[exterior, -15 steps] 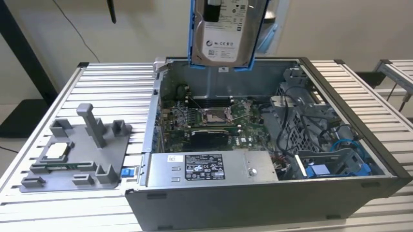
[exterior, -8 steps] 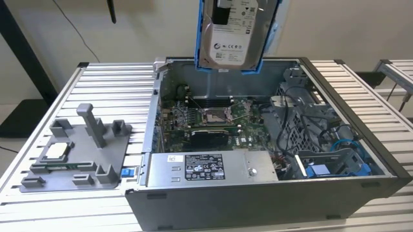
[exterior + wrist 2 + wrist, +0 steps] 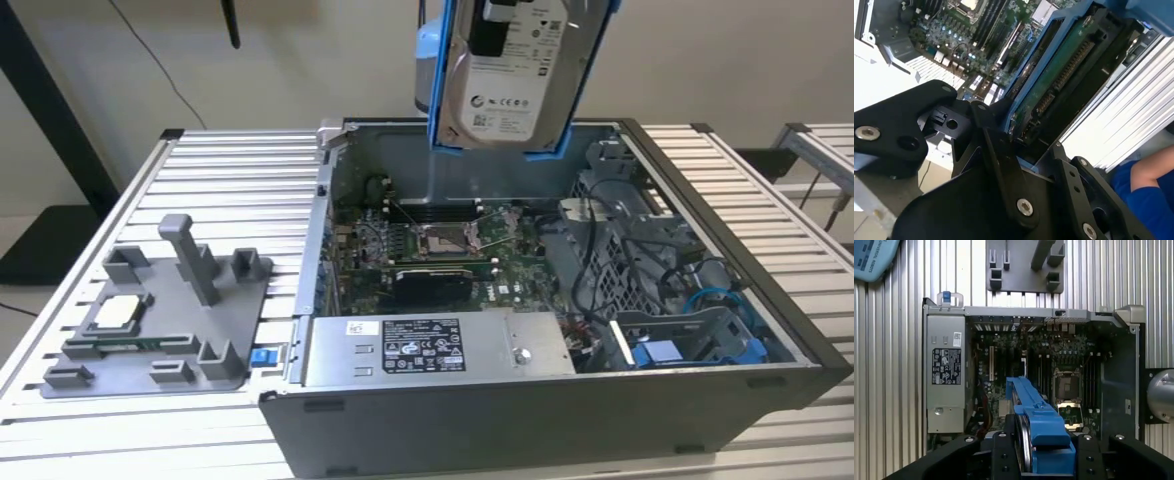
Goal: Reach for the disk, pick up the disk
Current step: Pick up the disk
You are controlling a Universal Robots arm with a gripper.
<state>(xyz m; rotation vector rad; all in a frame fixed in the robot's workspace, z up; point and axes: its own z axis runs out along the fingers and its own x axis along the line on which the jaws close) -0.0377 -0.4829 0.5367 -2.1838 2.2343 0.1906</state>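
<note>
The disk (image 3: 514, 80), silver with a white label and blue rails along its edges, hangs upright in the air above the back of the open computer case (image 3: 747, 400). In both wrist views my gripper (image 3: 1046, 457) is shut on it, with a black finger on either side. The first wrist view looks along the disk's blue rail (image 3: 1036, 420) down into the case. The second wrist view shows the disk's green circuit-board side (image 3: 1064, 65) between the black fingers (image 3: 999, 145).
Inside the case lie the motherboard (image 3: 441, 245), a grey power supply (image 3: 427, 345) and a drive cage with blue parts (image 3: 681, 345). A grey fixture (image 3: 160, 320) with a small square chip sits on the slatted table at the exterior view's left. A person's blue sleeve (image 3: 1134, 200) is nearby.
</note>
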